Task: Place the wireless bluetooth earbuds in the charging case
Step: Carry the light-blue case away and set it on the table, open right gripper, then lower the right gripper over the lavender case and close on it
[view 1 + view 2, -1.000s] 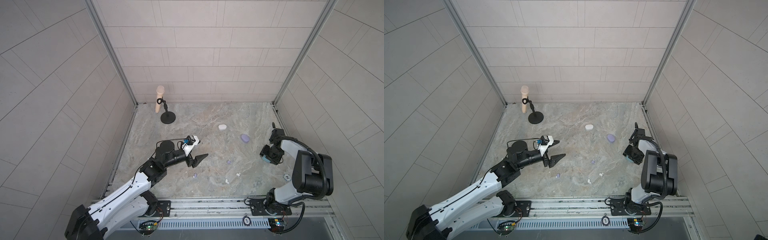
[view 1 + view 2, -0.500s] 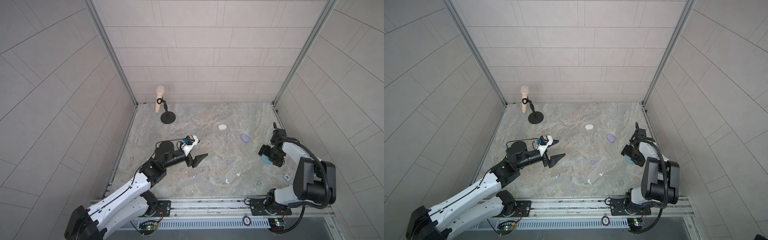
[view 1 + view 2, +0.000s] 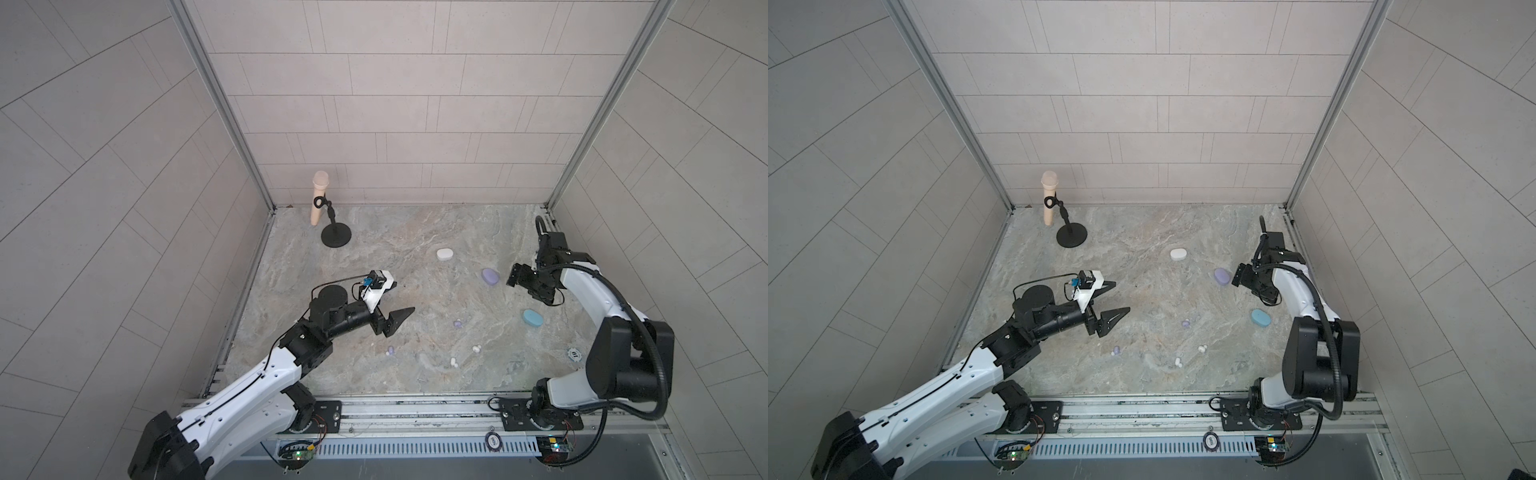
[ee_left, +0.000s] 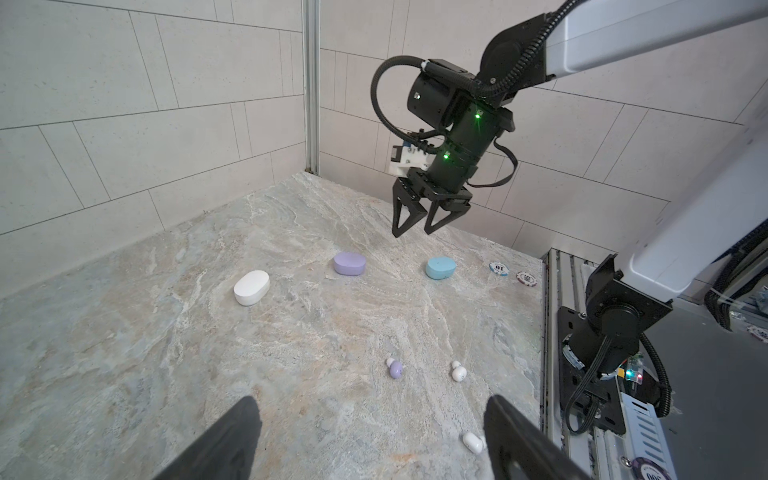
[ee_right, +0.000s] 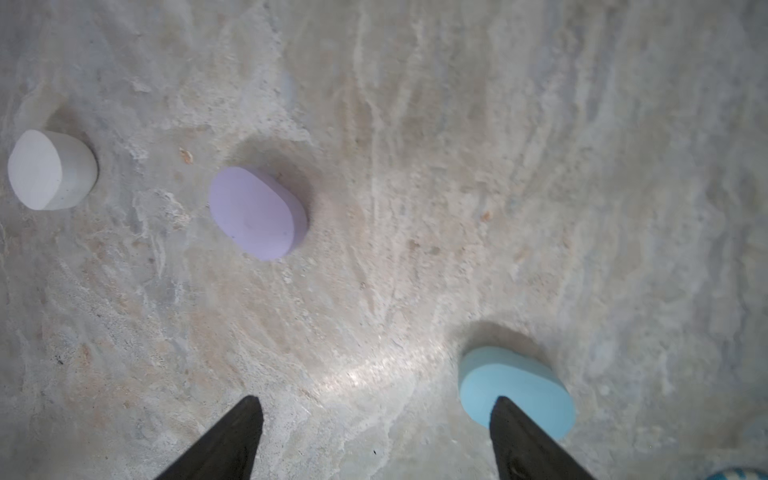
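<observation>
The white case (image 4: 251, 287), lilac case (image 4: 350, 263) and blue case (image 4: 440, 267) lay closed in a row on the worktop (image 4: 166, 353). Over them hung the right gripper (image 4: 411, 235), jaws parted and empty. Two lilac earbuds (image 4: 395, 368) and two white earbuds (image 4: 457, 371) lay loose, and two poker chips (image 4: 498, 268) sat by the railed edge.

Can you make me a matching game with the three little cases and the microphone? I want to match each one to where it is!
Things:
1. white case
2. lilac case
3. blue case
4. microphone

Places:
A. the case nearest the front edge of the table
B. clipped to a black stand in the back left corner
C. the case farthest back
D. in the middle of the row of cases

Pairs: 1-C, 2-D, 3-A, 4-B.
</observation>
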`<state>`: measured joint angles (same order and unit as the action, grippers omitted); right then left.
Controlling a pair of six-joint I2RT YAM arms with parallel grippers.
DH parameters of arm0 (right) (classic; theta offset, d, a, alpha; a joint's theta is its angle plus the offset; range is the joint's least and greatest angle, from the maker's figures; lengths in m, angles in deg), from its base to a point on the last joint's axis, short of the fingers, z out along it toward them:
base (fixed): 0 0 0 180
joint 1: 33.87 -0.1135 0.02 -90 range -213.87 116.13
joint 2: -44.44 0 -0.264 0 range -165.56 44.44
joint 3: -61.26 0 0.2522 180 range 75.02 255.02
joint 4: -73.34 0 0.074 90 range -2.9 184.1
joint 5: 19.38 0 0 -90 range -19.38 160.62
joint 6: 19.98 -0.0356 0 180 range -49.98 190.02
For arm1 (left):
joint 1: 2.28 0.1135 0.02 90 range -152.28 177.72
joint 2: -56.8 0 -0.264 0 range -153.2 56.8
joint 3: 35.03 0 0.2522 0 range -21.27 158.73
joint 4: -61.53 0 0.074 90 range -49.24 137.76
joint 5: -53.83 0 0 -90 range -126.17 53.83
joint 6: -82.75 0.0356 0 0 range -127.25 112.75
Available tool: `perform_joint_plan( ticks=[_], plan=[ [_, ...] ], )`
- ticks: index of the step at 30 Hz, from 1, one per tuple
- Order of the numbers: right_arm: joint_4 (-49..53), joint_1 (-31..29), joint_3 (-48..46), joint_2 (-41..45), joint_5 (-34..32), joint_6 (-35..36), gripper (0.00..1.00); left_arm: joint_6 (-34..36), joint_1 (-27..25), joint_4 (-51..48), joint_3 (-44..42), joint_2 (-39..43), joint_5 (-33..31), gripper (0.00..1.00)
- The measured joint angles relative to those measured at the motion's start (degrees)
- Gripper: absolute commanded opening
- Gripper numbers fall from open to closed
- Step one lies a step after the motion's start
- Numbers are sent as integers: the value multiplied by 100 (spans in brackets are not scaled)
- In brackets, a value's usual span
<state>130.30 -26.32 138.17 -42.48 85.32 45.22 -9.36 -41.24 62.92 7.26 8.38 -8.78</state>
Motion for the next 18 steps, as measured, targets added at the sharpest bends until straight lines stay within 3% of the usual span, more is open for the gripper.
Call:
perform_joint_plan(
  ticks=[4, 10, 18],
  plan=[
    [-297, -273, 748, -1051, 52, 232, 80, -74, 0, 0, -17, 48, -76, 89],
    [-503, -553, 1762, -2323, 149, 531, 79, -249, 11, 66, -70, 85, -192, 90],
    [-236, -918, 2559, -2935, 348, 901, 79, -437, 31, 111, -245, 212, -369, 91]
  ],
)
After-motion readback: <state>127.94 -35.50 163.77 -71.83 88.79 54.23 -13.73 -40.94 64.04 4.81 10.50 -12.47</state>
